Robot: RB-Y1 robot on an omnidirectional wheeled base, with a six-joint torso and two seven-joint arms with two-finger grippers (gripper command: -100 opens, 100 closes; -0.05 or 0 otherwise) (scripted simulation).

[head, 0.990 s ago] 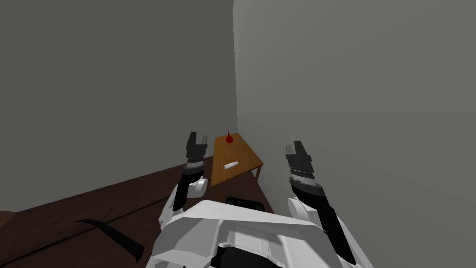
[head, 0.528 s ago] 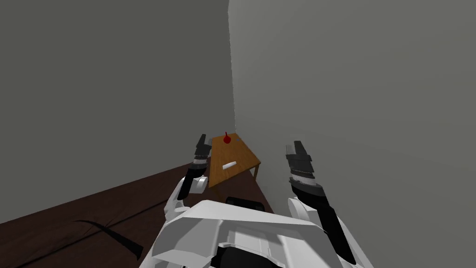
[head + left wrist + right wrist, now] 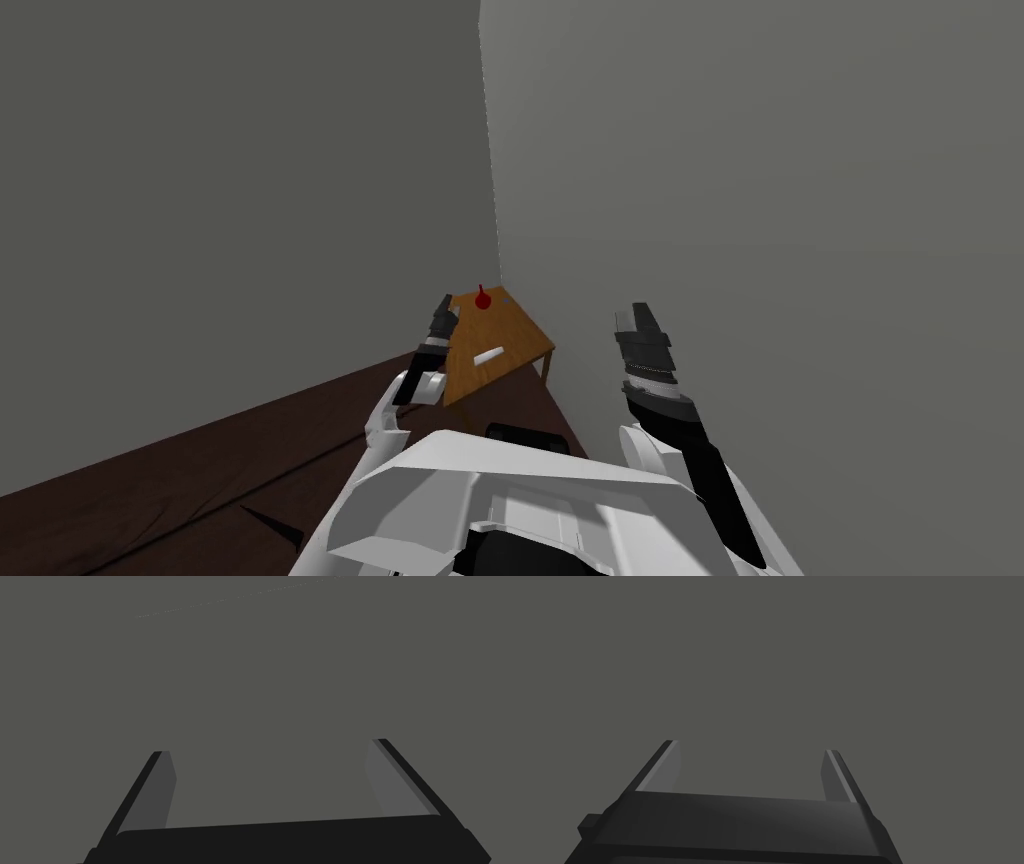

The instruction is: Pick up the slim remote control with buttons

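A slim white remote control lies flat on a small wooden table in the corner of two grey walls, in the head view. My left gripper hangs at the table's left edge, raised above it and to the left of the remote; its fingers stand open with nothing between them. My right gripper is held up to the right of the table, near the right wall, also open and empty.
A small red object stands at the table's far end. Grey walls close in behind and to the right of the table. Dark brown floor spreads to the left of it.
My left arm has swung right and forward, from beside the table to its left edge. The head view has shifted as I moved. The right arm holds its pose.
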